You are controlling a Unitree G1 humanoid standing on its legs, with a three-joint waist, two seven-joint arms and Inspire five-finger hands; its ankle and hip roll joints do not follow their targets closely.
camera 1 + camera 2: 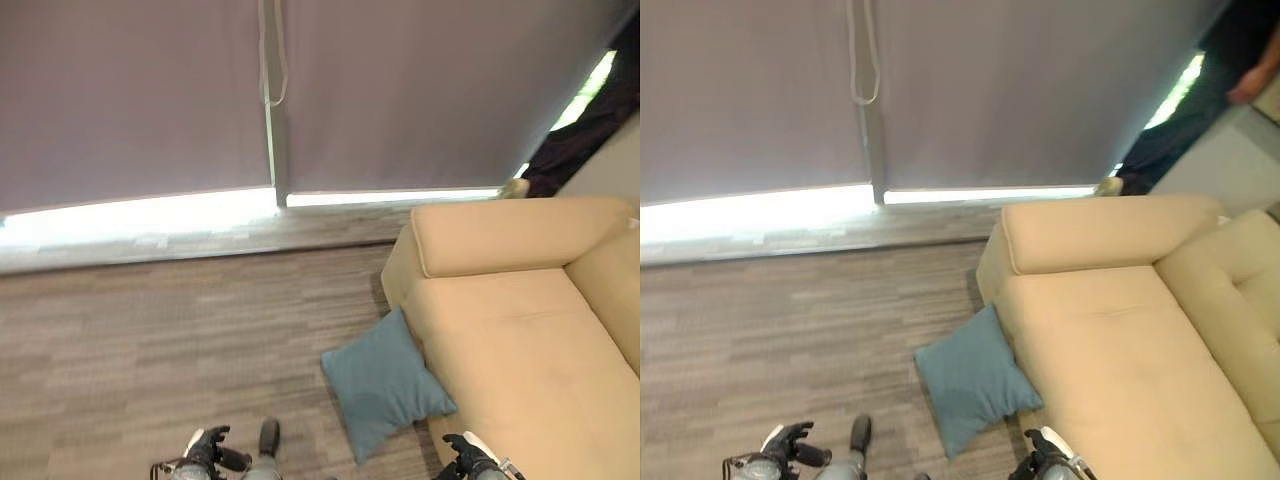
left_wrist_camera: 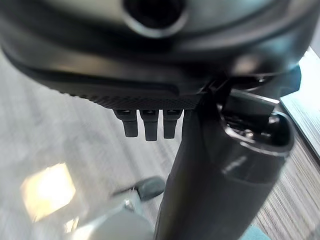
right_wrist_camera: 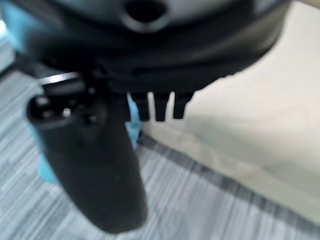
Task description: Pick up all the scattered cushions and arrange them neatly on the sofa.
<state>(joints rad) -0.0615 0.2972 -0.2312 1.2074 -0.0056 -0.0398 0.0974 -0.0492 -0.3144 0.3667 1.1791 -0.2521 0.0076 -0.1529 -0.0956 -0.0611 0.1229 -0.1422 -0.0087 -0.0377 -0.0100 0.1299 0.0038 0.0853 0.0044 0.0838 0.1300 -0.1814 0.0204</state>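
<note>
A teal cushion (image 1: pixel 385 385) is showing soft, matt woven cloth. The tan sofa (image 1: pixel 520 340) is showing smooth, matt upholstery cloth. The floor (image 1: pixel 150 340) is showing streaked, low-pile grey-brown carpet. The grey blinds (image 1: pixel 130 90) are appearing as flat, matt fabric.

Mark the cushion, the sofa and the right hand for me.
teal cushion (image 1: pixel 385 385), left eye view, middle of its face.
sofa (image 1: pixel 520 350), left eye view, bare seat.
right hand (image 1: pixel 468 458), left eye view, back of the hand.
</note>
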